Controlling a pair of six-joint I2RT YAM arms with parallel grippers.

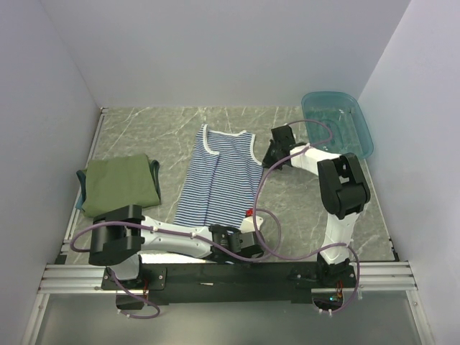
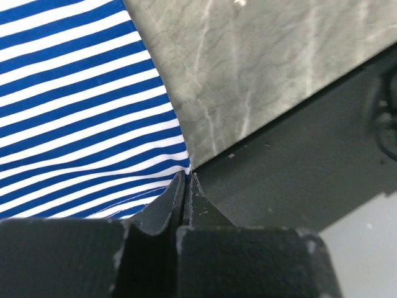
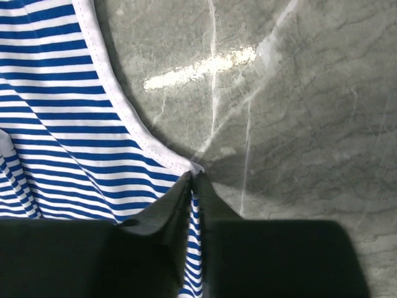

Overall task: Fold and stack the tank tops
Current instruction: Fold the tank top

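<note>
Striped tank top (image 1: 219, 180): left gripper (image 2: 187, 174) pinches 5 o'clock hem corner, right gripper (image 3: 194, 177) pinches 2 o'clock armhole base.

1. A grey marble-patterned tabletop (image 1: 295, 208) is seen in all three views, crossed by pale veins (image 2: 260, 62); a bright glare patch is caught on it in the right wrist view (image 3: 198, 68).
2. A teal translucent plastic basket (image 1: 365, 136) is set at the far right corner of the tabletop, close to the right wall.
3. The tabletop is enclosed by plain white walls (image 1: 215, 50) at the back and on both sides.
4. Aluminium rails (image 1: 72, 277) are laid along the near edge, with a black plate (image 1: 237, 277) mounted across them.
</note>
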